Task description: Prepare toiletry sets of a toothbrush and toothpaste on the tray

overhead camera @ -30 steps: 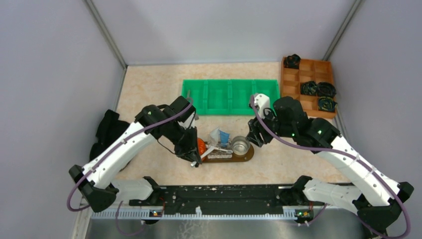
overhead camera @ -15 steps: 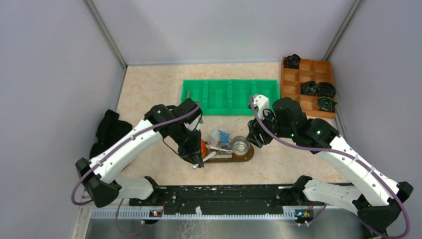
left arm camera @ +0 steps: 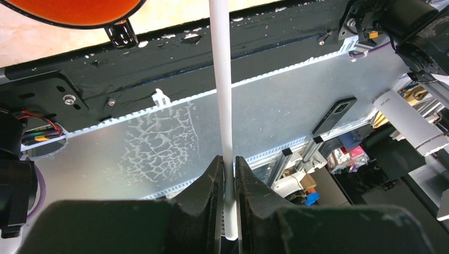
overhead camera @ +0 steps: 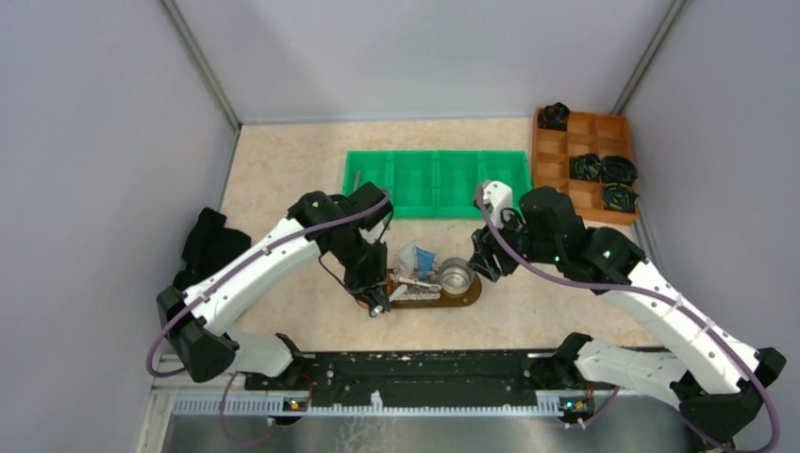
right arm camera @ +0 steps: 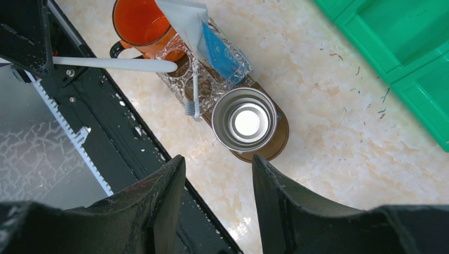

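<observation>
My left gripper [overhead camera: 378, 306] [left arm camera: 228, 161] is shut on a slim white toothbrush [left arm camera: 222, 79], held level just off the tray's left end; its far tip [right arm camera: 159, 65] reaches the clear glass holder [right arm camera: 214, 79]. The dark brown tray [overhead camera: 469, 295] [right arm camera: 279, 143] carries an orange cup [right arm camera: 138, 24], the glass holder and a steel cup [right arm camera: 245, 119]. A white tube [right arm camera: 182, 18], a blue tube [right arm camera: 222, 55] and a second toothbrush [right arm camera: 194, 90] stand in the holder. My right gripper [overhead camera: 482, 260] [right arm camera: 218, 159] is open and empty above the tray's right end.
A green compartmented bin [overhead camera: 434, 184] lies behind the tray. An orange-brown compartmented box [overhead camera: 585, 162] with black bundles sits at the back right. The black base rail [overhead camera: 415, 364] runs along the near edge. A black object [overhead camera: 203, 250] lies at the left wall.
My left arm has moved to the right, carrying the white toothbrush closer to the tray's left end. The right arm has barely moved.
</observation>
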Controlling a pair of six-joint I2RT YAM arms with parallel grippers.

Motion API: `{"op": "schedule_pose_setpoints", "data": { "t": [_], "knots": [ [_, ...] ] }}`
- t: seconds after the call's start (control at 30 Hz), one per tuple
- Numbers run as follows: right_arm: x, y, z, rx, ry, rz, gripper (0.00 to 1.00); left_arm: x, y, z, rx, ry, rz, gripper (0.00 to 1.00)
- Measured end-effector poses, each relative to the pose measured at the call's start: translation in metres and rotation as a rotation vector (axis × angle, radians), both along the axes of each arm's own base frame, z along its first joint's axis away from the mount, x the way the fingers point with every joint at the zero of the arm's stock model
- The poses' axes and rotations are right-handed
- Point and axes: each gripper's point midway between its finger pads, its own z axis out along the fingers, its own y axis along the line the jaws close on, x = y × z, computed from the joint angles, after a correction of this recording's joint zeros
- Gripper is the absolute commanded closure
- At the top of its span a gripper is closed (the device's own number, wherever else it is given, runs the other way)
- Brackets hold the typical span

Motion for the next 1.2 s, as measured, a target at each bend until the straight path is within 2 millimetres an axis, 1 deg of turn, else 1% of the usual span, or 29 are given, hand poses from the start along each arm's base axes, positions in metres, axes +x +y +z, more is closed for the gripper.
{"op": "schedule_pose_setpoints", "data": {
  "t": [0.23,0.37,0.53,0.7,1.07,1.2],
  "knots": [
    [0.0,0.0,0.001,0.003,-0.003,0.0,0.5,0.004,-0.002,-0.004,0.011,-0.006,0.001,0.8],
    [0.0,0.0,-0.001,0.002,-0.002,0.0,0.5,0.007,-0.004,-0.007,0.013,-0.009,-0.001,0.78],
    [-0.001,-0.001,-0.001,0.002,-0.002,0.0,0.5,0.011,-0.008,-0.013,0.024,0.001,-0.005,0.71],
    [-0.002,-0.002,0.0,0.007,-0.007,0.0,0.5,0.013,-0.011,-0.017,0.028,0.003,-0.013,0.71],
    [-0.003,-0.002,-0.002,0.005,-0.004,0.0,0.5,0.015,-0.013,-0.018,0.023,-0.002,-0.017,0.7],
    [-0.003,-0.002,-0.002,0.004,-0.003,0.0,0.5,0.015,-0.013,-0.018,0.025,-0.002,-0.017,0.66]
  ]
}}
